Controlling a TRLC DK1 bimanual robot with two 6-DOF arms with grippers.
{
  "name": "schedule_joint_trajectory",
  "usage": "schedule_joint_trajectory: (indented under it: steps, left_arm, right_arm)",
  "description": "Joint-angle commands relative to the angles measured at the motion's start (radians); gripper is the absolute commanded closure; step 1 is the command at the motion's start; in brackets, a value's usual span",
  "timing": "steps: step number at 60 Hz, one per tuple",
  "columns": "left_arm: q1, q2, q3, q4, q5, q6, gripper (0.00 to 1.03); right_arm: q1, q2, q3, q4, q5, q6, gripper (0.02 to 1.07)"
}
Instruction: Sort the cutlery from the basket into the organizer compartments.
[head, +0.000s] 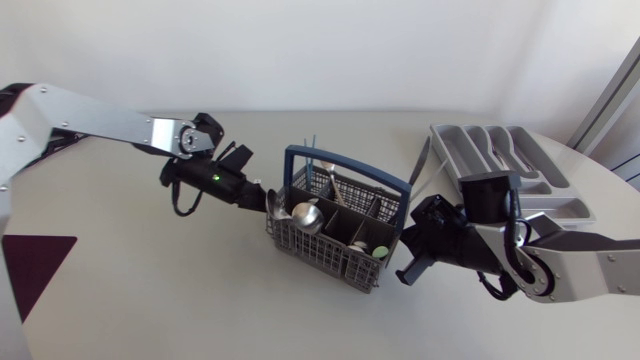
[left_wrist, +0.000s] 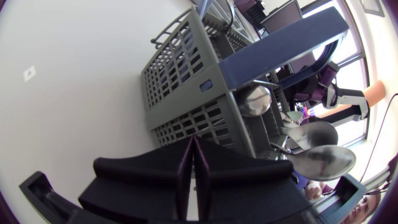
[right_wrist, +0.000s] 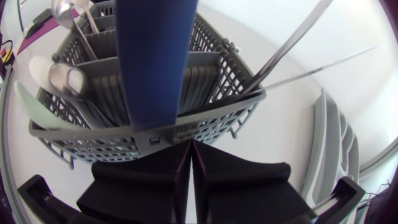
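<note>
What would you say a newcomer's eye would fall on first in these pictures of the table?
The grey cutlery basket with its blue handle stands mid-table, bristling with spoons. The left gripper and right gripper, both shut, flank it closely on opposite sides. The grey organizer lies beyond my right arm, near the table's far edge.

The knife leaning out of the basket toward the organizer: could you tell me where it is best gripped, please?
I would take the knife on its free upper length, above the rim of the basket, with the right claw coming from the organizer side: it slants outward, clear of the blue handle and the spoons.
</note>
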Motion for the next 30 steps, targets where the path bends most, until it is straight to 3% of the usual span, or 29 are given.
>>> schedule_joint_trajectory:
  steps: [1, 13, 24, 30]
  left_arm:
    - [0.029, -0.124, -0.106, -0.015, 0.071, 0.079, 1.0]
    - [0.143, -0.251, -0.278, -0.049, 0.069, 0.2, 1.0]
    - [0.163, -0.294, -0.318, -0.057, 0.068, 0.226, 1.0]
    - [0.144, -0.288, -0.312, 0.0, 0.063, 0.176, 1.0]
  right_arm:
    - [0.074, 0.026, 0.105, 0.034, -0.016, 0.031, 1.01]
    - [0.136, 0.105, 0.214, 0.017, 0.021, 0.04, 1.01]
    - [0.151, 0.167, 0.268, 0.017, 0.032, 0.04, 1.01]
    - [0.154, 0.171, 0.271, 0.02, 0.038, 0.048, 1.01]
